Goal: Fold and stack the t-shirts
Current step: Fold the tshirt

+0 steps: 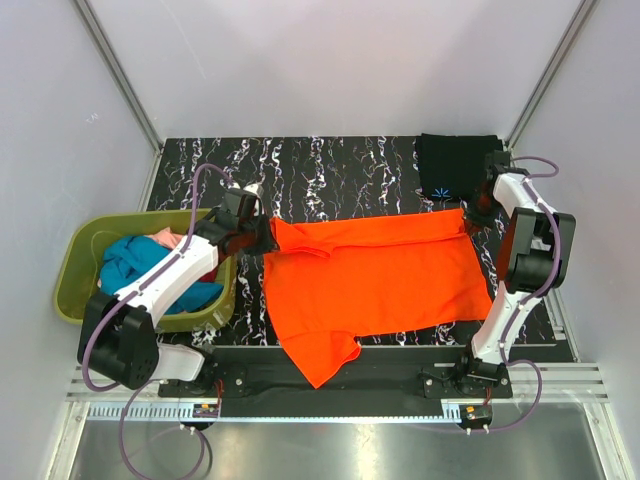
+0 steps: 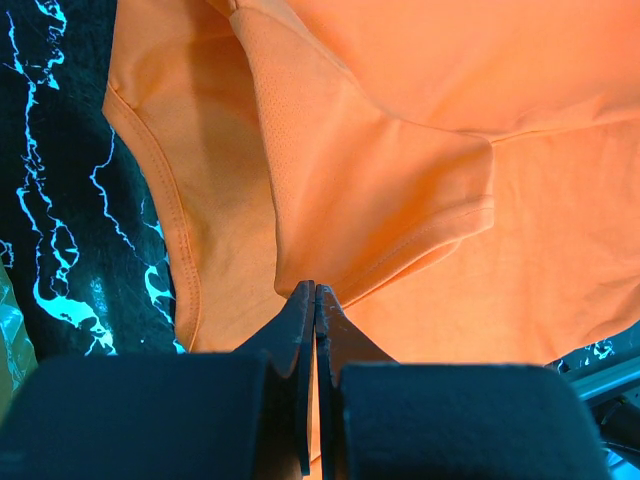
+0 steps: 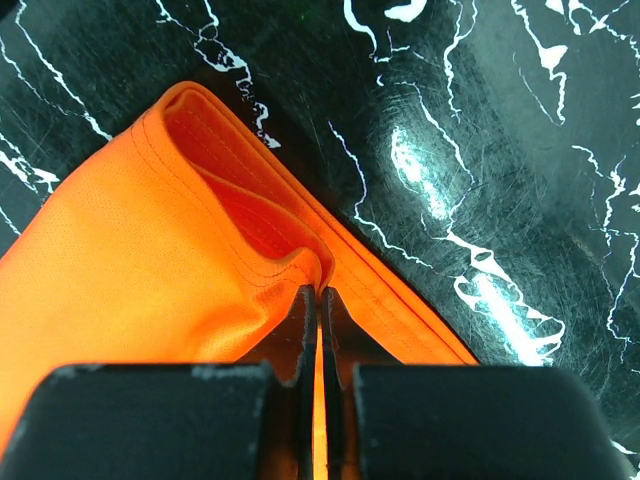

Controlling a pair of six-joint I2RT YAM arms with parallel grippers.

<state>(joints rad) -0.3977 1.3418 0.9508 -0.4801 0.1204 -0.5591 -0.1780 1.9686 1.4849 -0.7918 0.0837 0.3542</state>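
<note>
Orange t-shirt (image 1: 375,280): spread across the table (image 1: 340,170) — light, limp, apt to sag.
Hold: far corners, on the stitched edges.
Left gripper (image 2: 314,300): clamped on a sleeve fold.
Right gripper (image 3: 318,300): clamped on the hem corner.
Top view only: black t-shirt (image 1: 455,165), far right — wrist views only: pinched folds.

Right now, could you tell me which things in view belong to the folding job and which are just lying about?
Part of the job: orange t-shirt, pinched by the left gripper and right gripper; folded black t-shirt; teal shirt and pink shirt, heaped at the left.
Just lying about: olive-green basket holding that heap; black marbled table.
</note>
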